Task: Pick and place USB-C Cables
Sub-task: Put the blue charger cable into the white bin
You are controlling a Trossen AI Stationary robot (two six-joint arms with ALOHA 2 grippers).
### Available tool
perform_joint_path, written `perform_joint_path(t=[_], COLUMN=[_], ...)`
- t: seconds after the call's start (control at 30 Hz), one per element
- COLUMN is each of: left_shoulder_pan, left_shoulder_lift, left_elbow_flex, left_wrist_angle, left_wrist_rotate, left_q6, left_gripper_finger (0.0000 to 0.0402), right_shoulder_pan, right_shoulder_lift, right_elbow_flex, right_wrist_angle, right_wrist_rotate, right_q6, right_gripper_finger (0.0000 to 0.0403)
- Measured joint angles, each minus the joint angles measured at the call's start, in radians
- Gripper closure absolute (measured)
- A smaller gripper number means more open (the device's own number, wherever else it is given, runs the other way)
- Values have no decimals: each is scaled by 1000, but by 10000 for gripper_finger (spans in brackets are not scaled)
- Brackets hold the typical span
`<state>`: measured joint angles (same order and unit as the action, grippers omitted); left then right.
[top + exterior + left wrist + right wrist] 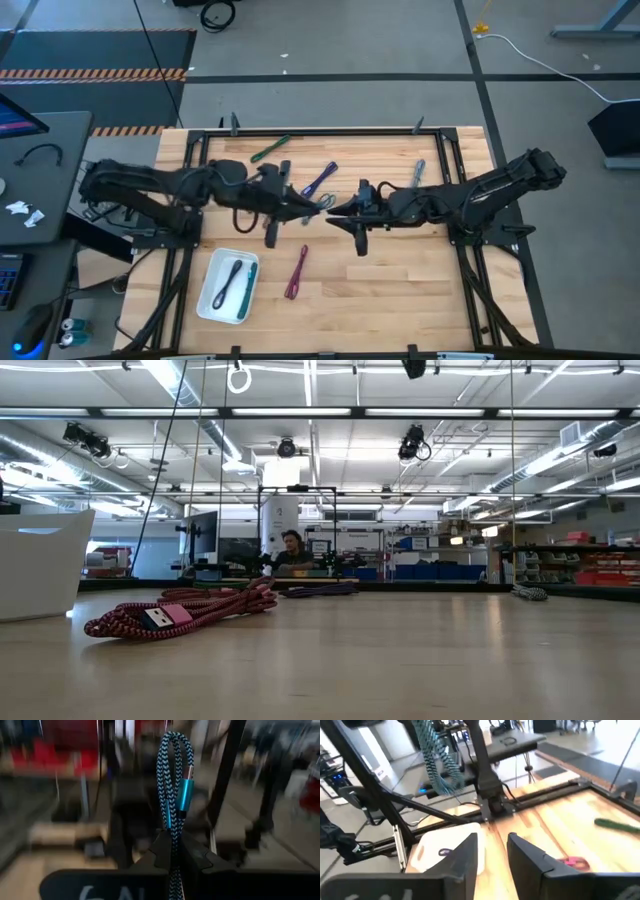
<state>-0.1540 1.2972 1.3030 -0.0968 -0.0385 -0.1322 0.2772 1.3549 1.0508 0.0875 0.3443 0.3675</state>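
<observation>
The teal cable point(172, 795) stands with its long axis running straight out from the left gripper point(318, 207), its folded loop at the far end and a metallic blue plug partway along; the left wrist view shows the jaws closed narrowly on the bundle's lower part. In the high view that gripper sits over the middle of the table point(400, 290), the left arm stretched in high from its side. The right gripper point(335, 208) faces it almost tip to tip, the right arm likewise reaching toward the centre; its jaws stand moderately apart and hold nothing, with the teal cable hanging in front of them in the right wrist view.

On the table, a purple cable point(318, 181) lies diagonally just behind the grippers; a green cable point(270, 149) lies slanted near the far edge; a grey cable point(418, 172) lies nearly lengthwise on the right; a magenta cable point(297, 272) lies lengthwise toward the near edge. The white tray point(212, 306) at the near left holds a dark cable point(226, 283) beside a teal one, both lengthwise.
</observation>
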Motion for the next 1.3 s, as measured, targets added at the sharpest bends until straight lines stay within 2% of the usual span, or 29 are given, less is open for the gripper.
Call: perform_joint_path(t=[0.1,0.2,0.3,0.37,0.47,0.63,0.73,0.87,1.03,1.3], left_shoulder_pan=[-15,-65,-146,-210,-331,-527,-613,-677,-706,-693], left_shoulder_lift=[-3,-32,-87,-144,-263,-380,-370,-307,-211,-88], left_elbow_flex=[137,222,176,85,-108,-438,-586,-684,-707,-708], left_wrist_angle=[-402,-782,-1099,-1172,-1135,-787,-555,-469,-497,-403], left_wrist_rotate=[-55,-151,-223,-241,-238,-231,-277,-331,-323,-225], left_q6=[-95,-228,-446,-614,-918,-1382,-1594,-1871,-2061,-2084], left_gripper_finger=[385,385,385,385,385,385,385,385,385,376], right_shoulder_pan=[1,1,0,-3,-11,-20,-23,-24,-24,-27], right_shoulder_lift=[-1,-1,-1,-1,-1,-1,-1,-1,-1,0], right_elbow_flex=[1,0,0,0,0,0,0,0,0,0], right_wrist_angle=[-98,-197,-290,-346,-418,-445,-442,-442,-442,-442], right_wrist_rotate=[-2,-4,-3,-3,-4,-4,-4,-4,-5,-5], right_q6=[63,153,250,307,364,374,373,374,373,337], right_gripper_finger=[278,277,280,281,281,281,281,281,281,281])
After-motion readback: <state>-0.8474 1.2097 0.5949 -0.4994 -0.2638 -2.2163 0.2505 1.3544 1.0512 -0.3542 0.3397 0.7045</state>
